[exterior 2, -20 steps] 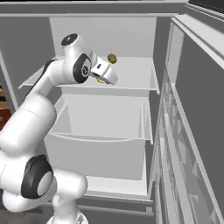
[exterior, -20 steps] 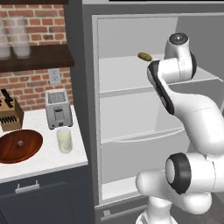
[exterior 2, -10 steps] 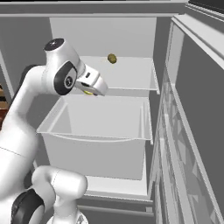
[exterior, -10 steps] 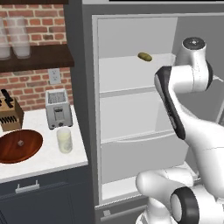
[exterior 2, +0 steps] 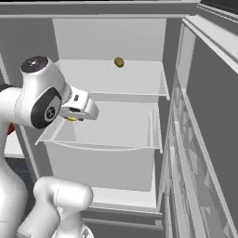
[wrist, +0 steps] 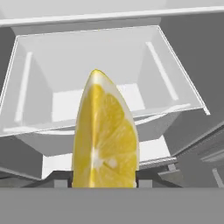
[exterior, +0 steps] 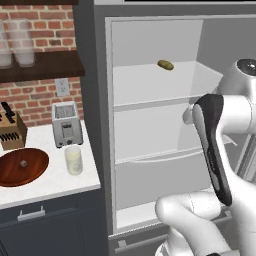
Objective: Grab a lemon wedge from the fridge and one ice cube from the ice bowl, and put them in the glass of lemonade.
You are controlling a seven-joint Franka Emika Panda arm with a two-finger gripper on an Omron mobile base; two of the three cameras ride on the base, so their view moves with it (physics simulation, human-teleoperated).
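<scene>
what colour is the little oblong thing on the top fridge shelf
Olive green, with a brownish tinge. The oblong item shows best in the left base view.

Light: even and flat, with no visible source in any view.
Brightness: the white shelved interior of the tall dark grey fridge was brightest; the red brick wall sat dimmer.
Shadows: faint and soft on the pale counter.
Glare: none.
Sharpness: rendered, slightly soft; the bright yellow lemon wedge looked crisp up close.
</scene>
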